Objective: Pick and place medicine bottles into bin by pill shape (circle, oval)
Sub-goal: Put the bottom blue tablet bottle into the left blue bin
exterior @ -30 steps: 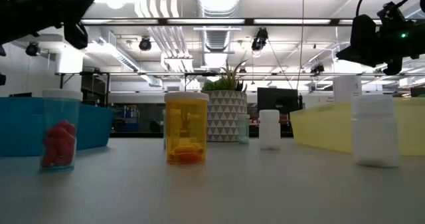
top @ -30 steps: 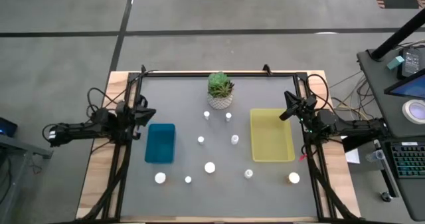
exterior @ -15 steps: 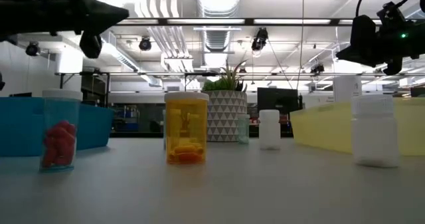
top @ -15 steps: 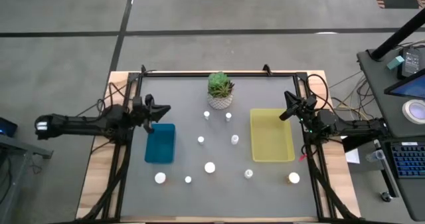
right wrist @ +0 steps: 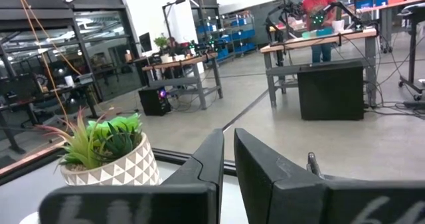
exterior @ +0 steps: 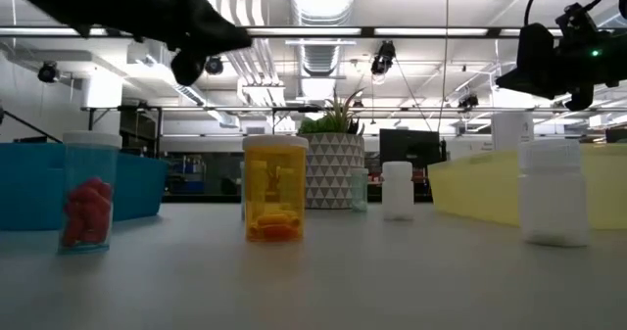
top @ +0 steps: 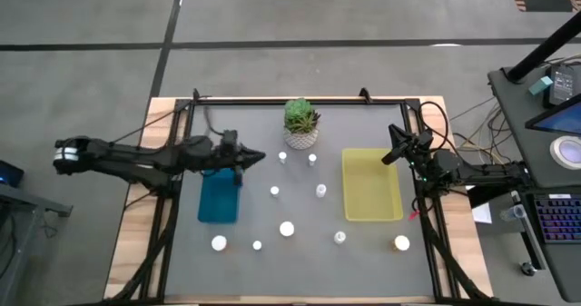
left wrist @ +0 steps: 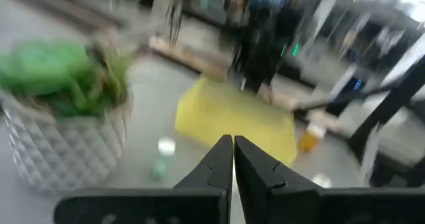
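Several small white-capped medicine bottles stand upright on the grey table, among them one (top: 282,157) near the plant, one (top: 274,191) at the middle and one (top: 219,243) near the front. The low view shows a clear bottle with red pills (exterior: 88,205) and an amber bottle (exterior: 274,188). My left gripper (top: 259,156) is shut and empty above the table, just past the far right corner of the blue bin (top: 219,195), left of the bottle by the plant. My right gripper (top: 388,156) is shut and empty at the far right corner of the yellow bin (top: 371,184).
A white patterned pot with a green succulent (top: 300,123) stands at the far middle, and also shows in the left wrist view (left wrist: 63,131). The blue bin lies at the left, the yellow bin at the right. A black frame runs around the table edges.
My left arm has reached out from the table's left edge toward the right, passing over the far end of the blue bin toward the bottles near the plant. The bottles and my right arm have kept still.
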